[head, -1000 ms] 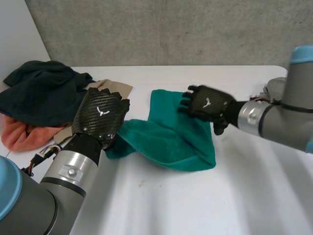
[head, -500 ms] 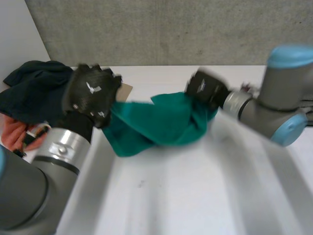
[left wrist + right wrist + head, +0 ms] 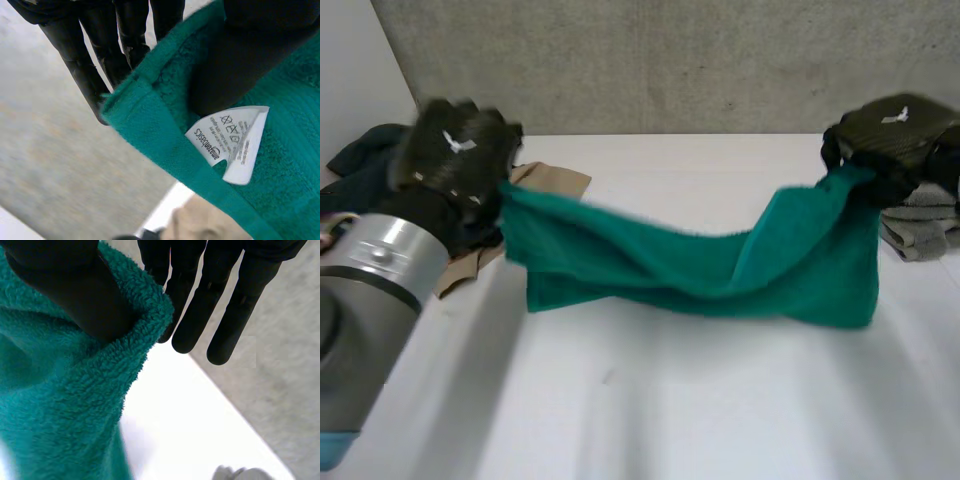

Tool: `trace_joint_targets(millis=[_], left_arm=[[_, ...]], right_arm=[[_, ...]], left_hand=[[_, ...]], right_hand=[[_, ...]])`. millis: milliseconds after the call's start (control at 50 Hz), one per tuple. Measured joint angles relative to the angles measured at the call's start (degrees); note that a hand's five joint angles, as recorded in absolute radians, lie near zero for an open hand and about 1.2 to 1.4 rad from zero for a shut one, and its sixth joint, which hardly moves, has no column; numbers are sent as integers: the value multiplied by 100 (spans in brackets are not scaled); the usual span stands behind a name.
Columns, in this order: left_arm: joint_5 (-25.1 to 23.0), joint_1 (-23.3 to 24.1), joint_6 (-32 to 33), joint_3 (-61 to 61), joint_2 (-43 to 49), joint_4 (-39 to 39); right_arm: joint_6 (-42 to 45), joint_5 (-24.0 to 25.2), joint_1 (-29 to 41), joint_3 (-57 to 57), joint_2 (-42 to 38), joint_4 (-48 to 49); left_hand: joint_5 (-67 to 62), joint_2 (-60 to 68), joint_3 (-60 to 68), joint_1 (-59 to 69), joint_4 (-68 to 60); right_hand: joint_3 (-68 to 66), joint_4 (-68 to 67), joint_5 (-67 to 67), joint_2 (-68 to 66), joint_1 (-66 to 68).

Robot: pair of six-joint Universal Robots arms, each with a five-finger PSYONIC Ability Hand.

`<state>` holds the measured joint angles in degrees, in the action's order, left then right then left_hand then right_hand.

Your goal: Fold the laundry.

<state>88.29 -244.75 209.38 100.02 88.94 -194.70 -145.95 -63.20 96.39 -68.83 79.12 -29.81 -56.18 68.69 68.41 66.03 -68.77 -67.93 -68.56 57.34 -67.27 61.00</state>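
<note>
Since a second ago both hands have swung wide apart and lifted, so the green towel (image 3: 720, 270), which lay crumpled on the table between them, is now drawn out into a long band in the air. It sags in the middle and hangs deeper at the right end, where a loose flap drops down. Whether its lowest edge touches the white table (image 3: 720, 410) cannot be told.

The left hand (image 3: 455, 160) holds the towel's left end. In the left wrist view its thumb (image 3: 250, 50) presses on the near face of the cloth and its straight fingers (image 3: 92, 70) lie behind the hemmed edge, pinching it. A white care label (image 3: 232, 142) hangs from the hem just beside the thumb.

The right hand (image 3: 895, 130) holds the right end at an upper corner. In the right wrist view its thumb (image 3: 75, 285) pins the fuzzy edge against the straight fingers (image 3: 195, 315) behind it.

Dark clothes (image 3: 365, 155) are heaped at the table's left side behind the left hand, with a tan cloth (image 3: 555, 182) just beside them. Grey folded cloths (image 3: 920, 228) sit at the right edge under the right hand. A concrete wall (image 3: 670, 60) runs behind the table.
</note>
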Motion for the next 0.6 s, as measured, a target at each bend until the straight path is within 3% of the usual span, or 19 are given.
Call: trace_joint_targets(millis=[100,180,300,400,480,600], left_arm=[[-76,-18,49,-548,930,-97],[-72,-34,135,-1517,1697,-382],[-28,-57,193,-3879,2615,-1216],[26,-79,-32,-4554,2765,-1873],[55,-82,-254,-4294,2738,-2123],[50,-55,-380,-2970,2636,-2088]], right_arm=[[79,-98,55,221,-591,314],[-103,-407,202,645,-1072,1172],[-981,-1318,695,1091,-1474,4331],[-1403,-1644,859,737,-1428,6182],[-1512,-1688,905,289,-1331,6603],[-1494,-1626,908,-406,-1256,5761]], left_hand=[[0,0,0,0,-16],[0,3,5,0,-18],[0,5,8,0,-21],[0,5,8,0,-21],[0,5,8,0,-21],[0,5,8,0,-21]], right_hand=[[0,0,0,0,0],[0,0,0,0,0],[-7,-2,0,0,0],[-7,-2,0,0,0],[-7,-2,0,0,0],[-7,-2,0,0,0]])
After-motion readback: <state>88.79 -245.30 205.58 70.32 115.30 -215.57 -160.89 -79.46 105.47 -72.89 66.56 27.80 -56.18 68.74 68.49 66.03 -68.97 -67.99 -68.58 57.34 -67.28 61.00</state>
